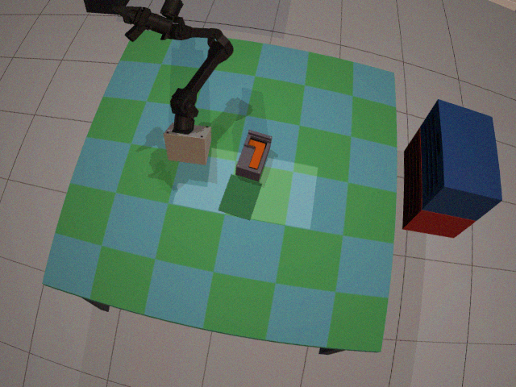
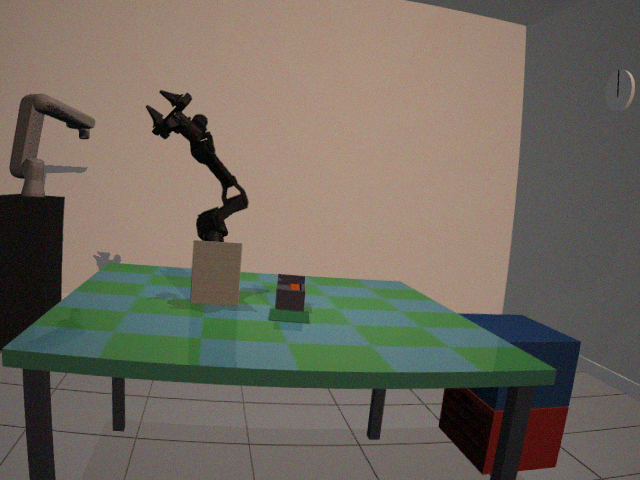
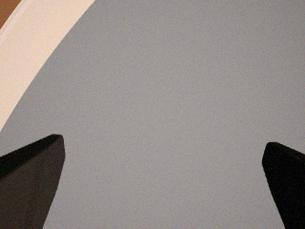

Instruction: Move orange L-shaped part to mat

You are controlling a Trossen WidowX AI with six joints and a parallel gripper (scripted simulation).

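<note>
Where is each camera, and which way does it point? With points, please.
Top: high above the checkered table (image 1: 246, 250) (image 2: 330, 356), looking down; shows the arm (image 1: 204, 72) (image 2: 219, 167).
Exterior: off one table side, looking across towards a wall; shows the arm and open gripper (image 2: 155, 99) (image 3: 168, 151).
Wrist: by the gripper, looking out past its two fingertips at plain grey.
Shared by top and exterior: table, arm, orange part (image 1: 256, 154) (image 2: 295, 286), grey tray (image 1: 247, 170) (image 2: 290, 300), green mat (image 1: 240, 197) (image 2: 289, 316).

In the exterior view we are losing most of the orange L-shaped part (image 1: 256, 154) (image 2: 295, 286) behind the wall of the grey tray (image 1: 250, 169) (image 2: 290, 300); in the wrist view we are seeing both gripper fingers cut off by the edges.
</note>
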